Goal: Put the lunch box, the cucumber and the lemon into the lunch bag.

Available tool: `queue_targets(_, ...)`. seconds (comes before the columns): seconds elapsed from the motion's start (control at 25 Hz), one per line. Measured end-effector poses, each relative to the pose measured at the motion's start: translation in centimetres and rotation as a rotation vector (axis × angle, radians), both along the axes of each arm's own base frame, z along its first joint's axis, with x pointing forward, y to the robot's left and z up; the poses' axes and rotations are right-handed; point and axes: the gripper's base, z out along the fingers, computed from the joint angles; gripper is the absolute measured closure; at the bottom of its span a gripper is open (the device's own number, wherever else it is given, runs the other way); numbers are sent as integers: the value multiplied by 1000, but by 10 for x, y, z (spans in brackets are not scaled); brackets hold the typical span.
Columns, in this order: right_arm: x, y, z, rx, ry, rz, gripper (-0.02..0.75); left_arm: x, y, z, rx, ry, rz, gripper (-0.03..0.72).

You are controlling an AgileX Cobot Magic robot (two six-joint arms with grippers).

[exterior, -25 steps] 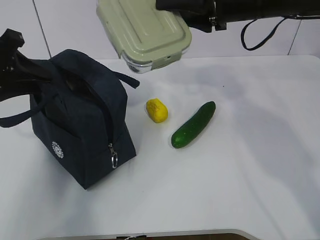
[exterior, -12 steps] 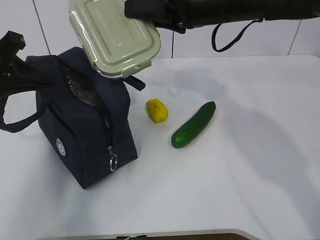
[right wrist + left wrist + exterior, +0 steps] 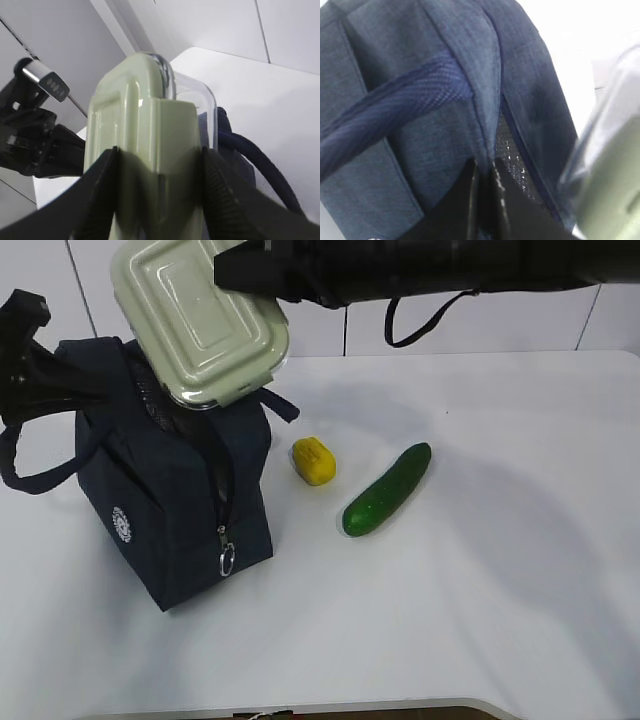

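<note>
The lunch bag (image 3: 170,490) stands upright on the white worktop (image 3: 480,590), its top gaping. The left hand (image 3: 485,200) is pinched together on the bag's fabric edge at the opening. Above the bag's mouth, tilted, hangs the lunch box (image 3: 200,320), clamped in the right hand (image 3: 157,200) (its fingers (image 3: 95,200) flank the lid). Just right of the bag lies the lemon (image 3: 314,460), with the cucumber (image 3: 386,490) beyond it.

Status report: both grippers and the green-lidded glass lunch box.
Left gripper shut, pinching navy fabric lunch bag edge. Right gripper gripping green-lidded glass lunch box above bag opening. Nothing blocking.
</note>
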Motion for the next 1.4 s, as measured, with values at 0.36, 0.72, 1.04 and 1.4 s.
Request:
queue_targets(0.36,9,24,-44,-91,-11,22,361,1,0,1,-18,-1,9,695)
queue_targets(0.72,4,40,-56,-242,-230,97,361,1,0,1,-17,-5,9,696)
queue_targets(1.04,-4,50,-63,-415,-409,195,361,0,-1,1,-24,-3,-2,696)
queue_targets(1.4,-10,55,-68,-548,-570,305,361,0,-2,2,-31,0,-9,696)
